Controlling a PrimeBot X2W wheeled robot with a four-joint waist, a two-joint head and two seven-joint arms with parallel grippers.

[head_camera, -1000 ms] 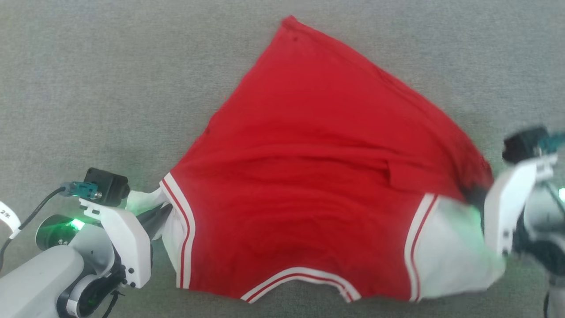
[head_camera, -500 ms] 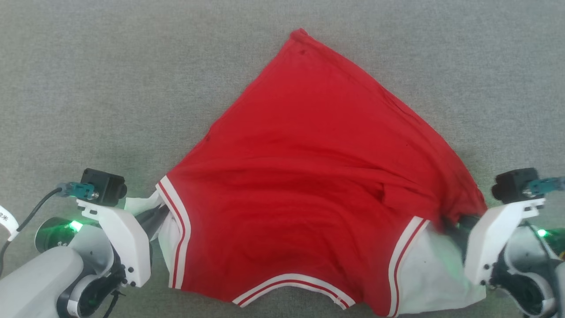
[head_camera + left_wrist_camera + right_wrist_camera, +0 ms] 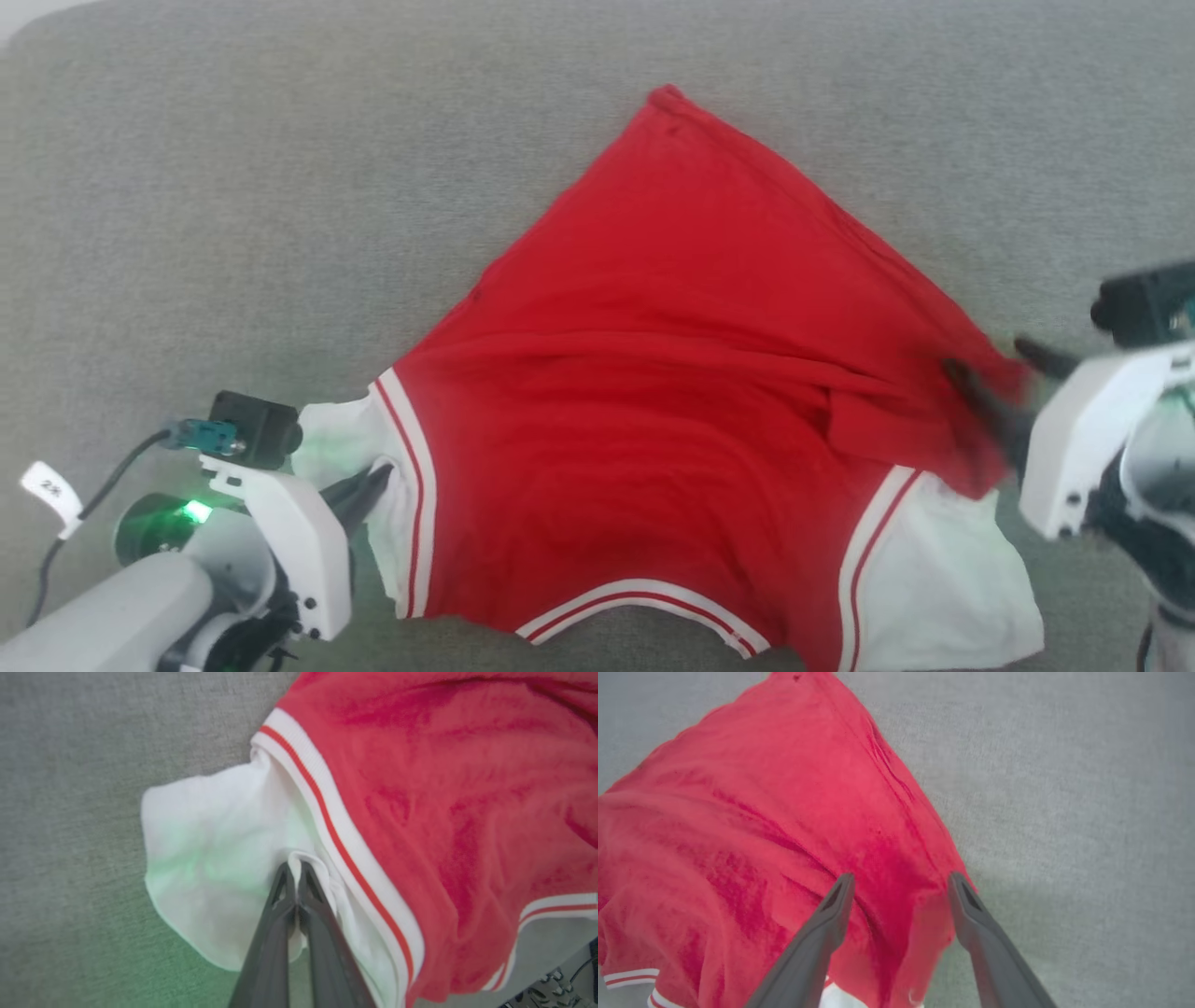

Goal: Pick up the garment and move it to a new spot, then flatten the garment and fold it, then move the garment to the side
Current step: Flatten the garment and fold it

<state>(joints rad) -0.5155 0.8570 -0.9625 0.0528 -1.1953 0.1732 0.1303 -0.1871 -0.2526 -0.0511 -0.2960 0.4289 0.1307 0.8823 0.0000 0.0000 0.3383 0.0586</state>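
At the lower left of the head view, the left gripper (image 3: 378,476) is closed tight on a pinch of the garment's white left sleeve (image 3: 336,439). Its wrist view shows the two dark fingers pressed together at the left gripper's (image 3: 294,868) tips, with a fold of the left sleeve (image 3: 210,858) caught between them, just beside the striped trim (image 3: 336,844). The garment (image 3: 653,373) lies spread on the grey fabric surface (image 3: 233,187), plain red face up, narrowing to a point at the far end, with its neckline toward the robot. The white right sleeve (image 3: 943,560) rests flat at the lower right. At the right edge, the right gripper (image 3: 982,355) has its fingers spread wide. In its wrist view the right gripper (image 3: 901,876) grips nothing, and the red side edge of the garment (image 3: 761,812) lies loose between the parted fingers.
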